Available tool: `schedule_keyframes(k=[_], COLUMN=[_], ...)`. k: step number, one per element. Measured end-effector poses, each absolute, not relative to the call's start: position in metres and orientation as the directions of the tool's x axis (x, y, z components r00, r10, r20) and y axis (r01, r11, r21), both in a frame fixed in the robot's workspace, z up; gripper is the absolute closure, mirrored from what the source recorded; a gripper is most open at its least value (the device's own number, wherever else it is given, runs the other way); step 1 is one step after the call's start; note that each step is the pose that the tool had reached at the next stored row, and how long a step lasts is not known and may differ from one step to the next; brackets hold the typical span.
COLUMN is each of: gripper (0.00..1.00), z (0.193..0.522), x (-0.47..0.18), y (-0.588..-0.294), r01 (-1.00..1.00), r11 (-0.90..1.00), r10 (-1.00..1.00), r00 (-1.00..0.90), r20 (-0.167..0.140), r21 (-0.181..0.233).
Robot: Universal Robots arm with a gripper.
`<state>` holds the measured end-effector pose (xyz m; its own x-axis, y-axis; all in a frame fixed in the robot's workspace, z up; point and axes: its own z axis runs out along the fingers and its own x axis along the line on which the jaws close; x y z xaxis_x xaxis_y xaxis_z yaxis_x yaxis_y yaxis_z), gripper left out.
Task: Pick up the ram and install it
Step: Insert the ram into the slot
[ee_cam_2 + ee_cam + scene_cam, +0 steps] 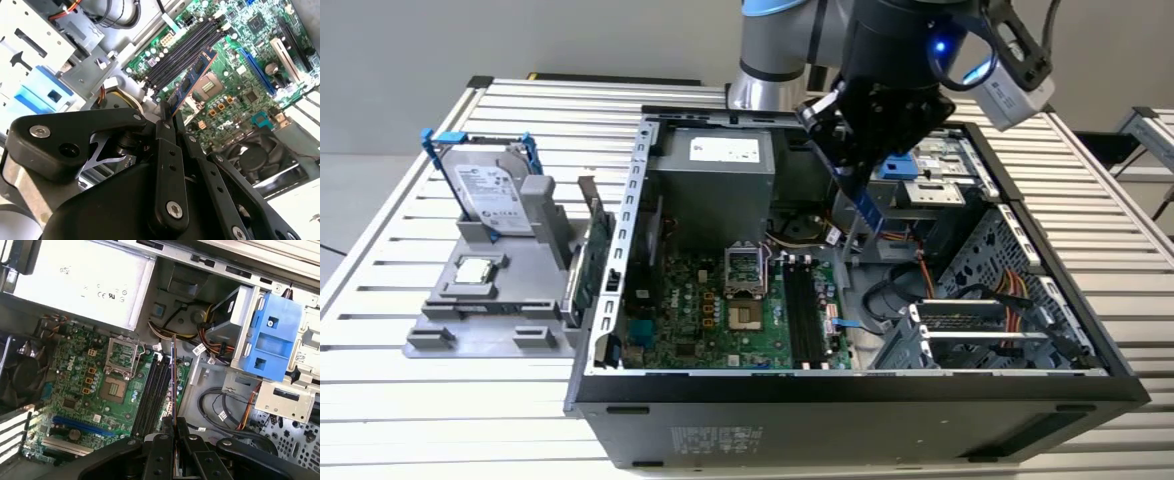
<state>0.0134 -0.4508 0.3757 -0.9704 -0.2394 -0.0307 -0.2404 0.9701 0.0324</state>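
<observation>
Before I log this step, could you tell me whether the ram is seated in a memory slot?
No; in the second wrist view the gripper holds the ram above the empty memory slots.

The arm has a round silver-grey segment with a light blue band above it; the wrist part is black and bulky, and carries a small blue light; a pale grey box is fixed beside it, with a black cable near; the gripper is matte black, built of rounded links; silver screws mark the joints; its fingers are slim bars with small holes.
</observation>
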Motion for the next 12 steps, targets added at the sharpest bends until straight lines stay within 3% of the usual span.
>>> schedule_keyframes(k=[12], gripper=[1.00], z=[0.3705], x=[0.0159], y=[-0.4508], r01=[-0.130], r11=[0.991], r10=[-0.129], r00=[-0.991], r20=[-0.031], r21=[0.032])
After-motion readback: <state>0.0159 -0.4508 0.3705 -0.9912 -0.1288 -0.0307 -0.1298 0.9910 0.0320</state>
